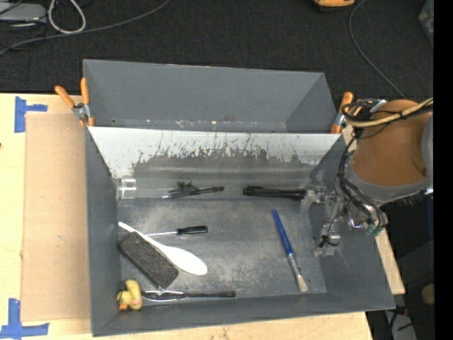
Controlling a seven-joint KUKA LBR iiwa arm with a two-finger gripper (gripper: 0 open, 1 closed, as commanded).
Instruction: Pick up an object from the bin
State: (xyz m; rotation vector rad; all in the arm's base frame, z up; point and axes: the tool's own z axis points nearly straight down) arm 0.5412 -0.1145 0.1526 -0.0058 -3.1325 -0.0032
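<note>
My gripper (327,241) hangs at the bin's right side, above the sloping right wall, with nothing seen between its fingers. Just to its left a blue-handled paintbrush (286,244) with pale bristles lies on the bin floor, running from upper left to lower right. A black-handled tool (274,192) lies along the back of the floor, up and left of the gripper.
Farther left lie a thin black tool (192,189), a clear tube (127,187), a small black-handled screwdriver (181,230), a white spoon (177,253), a dark grey block (147,259), a yellow duck (129,295) and a long thin tool (190,295).
</note>
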